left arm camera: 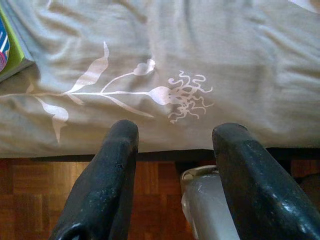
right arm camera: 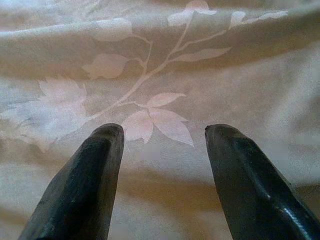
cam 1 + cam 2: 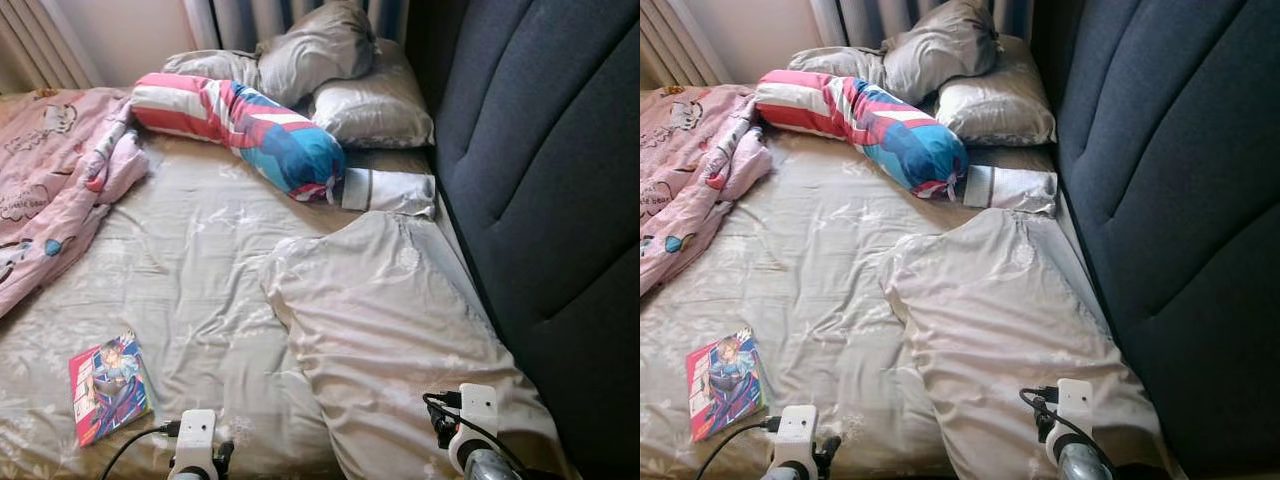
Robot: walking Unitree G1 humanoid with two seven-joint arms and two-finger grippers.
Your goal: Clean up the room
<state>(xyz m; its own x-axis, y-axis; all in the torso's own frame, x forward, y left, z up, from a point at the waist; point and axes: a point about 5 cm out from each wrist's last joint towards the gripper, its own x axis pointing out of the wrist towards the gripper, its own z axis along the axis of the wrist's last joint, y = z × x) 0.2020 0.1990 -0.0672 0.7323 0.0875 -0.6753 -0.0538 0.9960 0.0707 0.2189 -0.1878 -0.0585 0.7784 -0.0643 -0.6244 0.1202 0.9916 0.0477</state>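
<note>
bed (image 3: 200,250) with beige floral sheet beside dark padded headboard (image 3: 540,180), wood floor (image 1: 30,195) below.

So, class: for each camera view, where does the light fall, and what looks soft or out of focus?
Left eye view: daylight brightens the grey pillow and sheet; the dark headboard sits in shade. Left wrist view: sheet print sharp, left gripper near and slightly soft. Right wrist view: hazy, washed-out quilt, right gripper dark.
</note>
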